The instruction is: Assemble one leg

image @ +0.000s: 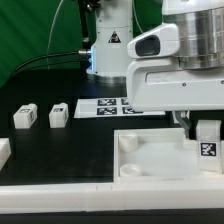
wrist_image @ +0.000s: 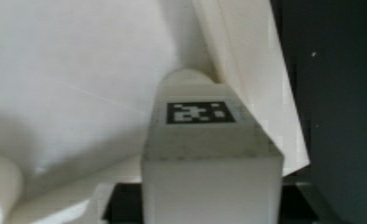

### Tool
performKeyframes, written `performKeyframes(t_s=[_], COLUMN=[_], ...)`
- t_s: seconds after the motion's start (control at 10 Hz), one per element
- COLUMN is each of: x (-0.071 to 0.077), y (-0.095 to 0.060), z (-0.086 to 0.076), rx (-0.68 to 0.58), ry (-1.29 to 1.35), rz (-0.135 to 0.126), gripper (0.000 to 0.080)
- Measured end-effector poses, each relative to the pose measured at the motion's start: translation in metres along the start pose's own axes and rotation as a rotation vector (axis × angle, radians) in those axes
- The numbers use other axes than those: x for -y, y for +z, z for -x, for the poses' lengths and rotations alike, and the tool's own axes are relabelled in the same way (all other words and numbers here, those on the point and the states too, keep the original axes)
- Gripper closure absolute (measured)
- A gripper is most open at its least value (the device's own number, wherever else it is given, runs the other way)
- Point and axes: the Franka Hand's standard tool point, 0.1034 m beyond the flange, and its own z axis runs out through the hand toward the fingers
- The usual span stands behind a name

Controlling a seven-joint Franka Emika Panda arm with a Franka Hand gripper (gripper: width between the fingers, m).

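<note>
the arm is reaching down at the exterior view's right, its bulky white wrist filling the upper right, and the gripper (image: pixel 205 131) is hanging straight down over the panel (image: pixel 150 156). the jaws are clamping on the leg (image: pixel 207 150), a small white block standing upright with a black-and-white square tag on the face toward the camera. in the wrist view the leg (wrist_image: pixel 206 150) is rising up the middle of the picture, its tag (wrist_image: pixel 199 112) near the far end, and that end is meeting the panel's white surface (wrist_image: pixel 73 80) beside a raised edge. whether it is seated in a socket cannot be told.

the panel is lying flat on the black table (image: pixel 40 150), with a round socket (image: pixel 129 140) showing at its near-left corner. to the exterior view's left two more loose legs (image: pixel 25 117) (image: pixel 58 114) are lying side by side, well apart from the panel. to the right of them the marker board (image: pixel 105 106) is lying flat, partly hidden by the wrist. another white part (image: pixel 4 152) is peeking in at the left edge.
</note>
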Motion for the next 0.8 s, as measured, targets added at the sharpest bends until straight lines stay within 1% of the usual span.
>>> performKeyframes(t_s=[0.2,0.3,0.5,0.6,0.8], x=[-0.0007,-0.0009,-0.0022,-0.0024,-0.0023], y=[0.0004,0.0004,0.0009,0.0010,0.0013], z=[0.0003,0.0002,-0.0002,0.0000,0.0011], rx=[-0.001,-0.001,0.009,0.011,0.032], ry=[0.230,0.284,0.568,0.640,0.902], rz=[0.003,0.002,-0.011,-0.013,-0.024], gripper=[0.0506,0.0506,0.0506,0.0506,0.0506])
